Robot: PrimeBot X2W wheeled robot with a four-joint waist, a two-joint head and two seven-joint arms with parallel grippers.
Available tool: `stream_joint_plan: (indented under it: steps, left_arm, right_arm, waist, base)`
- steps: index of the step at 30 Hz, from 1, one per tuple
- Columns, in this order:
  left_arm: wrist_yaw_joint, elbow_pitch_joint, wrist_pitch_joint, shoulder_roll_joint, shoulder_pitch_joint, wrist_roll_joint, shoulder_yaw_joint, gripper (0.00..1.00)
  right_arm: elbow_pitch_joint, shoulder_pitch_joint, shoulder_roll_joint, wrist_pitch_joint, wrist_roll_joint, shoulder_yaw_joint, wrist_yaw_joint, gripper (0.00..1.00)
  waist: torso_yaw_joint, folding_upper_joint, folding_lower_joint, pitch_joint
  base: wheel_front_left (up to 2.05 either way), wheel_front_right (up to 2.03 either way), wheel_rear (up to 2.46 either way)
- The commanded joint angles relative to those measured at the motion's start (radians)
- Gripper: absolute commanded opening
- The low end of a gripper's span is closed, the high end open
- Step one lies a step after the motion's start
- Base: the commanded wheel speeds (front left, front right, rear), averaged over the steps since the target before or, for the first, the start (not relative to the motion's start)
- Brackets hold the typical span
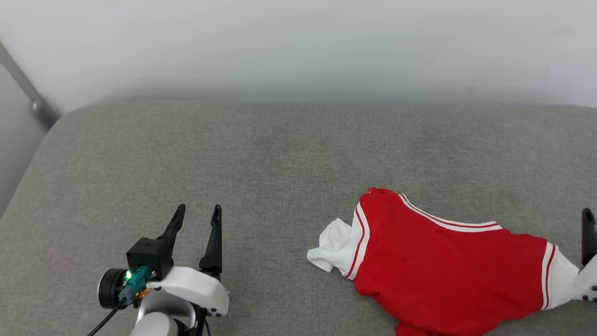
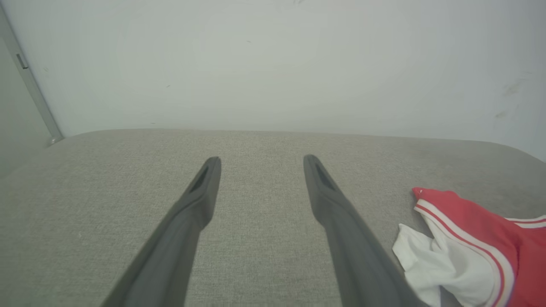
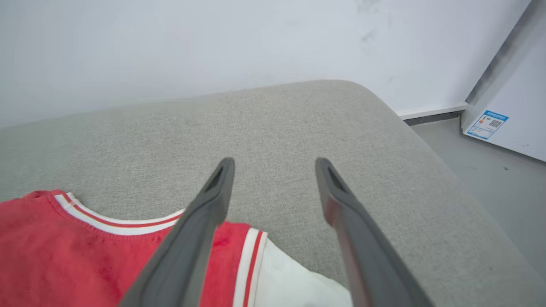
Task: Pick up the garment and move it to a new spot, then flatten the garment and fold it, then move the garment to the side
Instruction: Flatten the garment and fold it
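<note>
Garment (image 1: 443,275), red with white sleeves, lies on the grey cushion (image 1: 280,154) at the lower right of the head view. Its lower part is cut off by the bottom edge.

At the lower left of that view my left fingers (image 1: 213,238) stand spread apart, grasping nothing, well apart from the cloth. In the left wrist view they point up the frame over bare cushion, and the garment's bunched white sleeve (image 2: 431,260) shows at the lower right.

Further right in the head view, that bunched sleeve forms the garment's left end, and the striped collar trim (image 1: 447,220) runs along its upper edge.

At the far right edge, one of my right fingers (image 1: 588,233) rises just beside the other sleeve (image 1: 562,275). In the right wrist view my right fingers are released and spread wide. The left-hand one crosses over the red shoulder, and cushion and a bit of white sleeve show between them.
</note>
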Motion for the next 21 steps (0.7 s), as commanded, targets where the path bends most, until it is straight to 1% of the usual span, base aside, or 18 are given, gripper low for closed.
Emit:
stream_joint_plan:
  steps: [1, 4, 7, 11, 14, 19, 21]
  left_arm:
    - [0.009, -0.002, 0.007, 0.008, 0.02, -0.006, 0.006, 1.0]
    - [0.018, -0.009, 0.022, 0.018, 0.042, -0.013, 0.012, 1.0]
    - [0.029, -0.018, 0.039, 0.028, 0.061, -0.018, 0.017, 1.0]
    - [0.043, -0.035, 0.064, 0.039, 0.081, -0.024, 0.022, 1.0]
    - [0.051, -0.044, 0.082, 0.046, 0.083, -0.026, 0.026, 1.0]
    - [0.035, -0.044, 0.127, 0.047, 0.039, -0.02, -0.002, 1.0]
    - [0.016, -0.034, 0.159, 0.047, 0.01, -0.013, -0.03, 1.0]
  right_arm:
    - [-0.023, 0.01, 0.018, -0.05, -0.016, 0.028, 0.0, 1.0]
    - [-0.076, 0.039, 0.046, -0.126, -0.033, 0.09, 0.0, 1.0]
    - [-0.139, 0.078, 0.078, -0.165, -0.047, 0.165, 0.0, 1.0]
    - [-0.217, 0.134, 0.105, -0.181, -0.044, 0.249, 0.0, 1.0]
    - [-0.263, 0.169, 0.121, -0.171, -0.035, 0.296, 0.0, 1.0]
    - [-0.322, 0.201, 0.138, -0.151, -0.037, 0.352, 0.0, 1.0]
    - [-0.337, 0.203, 0.143, -0.147, -0.036, 0.365, 0.0, 1.0]
  waist:
    - [-0.004, 0.0, 0.0, -0.024]
    - [-0.009, 0.0, 0.0, -0.049]
    - [-0.016, 0.0, 0.0, -0.066]
    - [-0.03, 0.0, 0.0, -0.079]
    - [-0.046, 0.0, 0.0, -0.083]
    - [-0.087, 0.0, 0.0, -0.074]
    - [-0.106, 0.0, 0.0, -0.066]
  base:
    - [0.0, 0.0, 0.0]
    - [0.0, 0.0, 0.0]
    - [0.0, 0.0, 0.0]
    - [0.0, 0.0, 0.0]
    - [0.0, 0.0, 0.0]
    - [0.0, 0.0, 0.0]
    - [0.0, 0.0, 0.0]
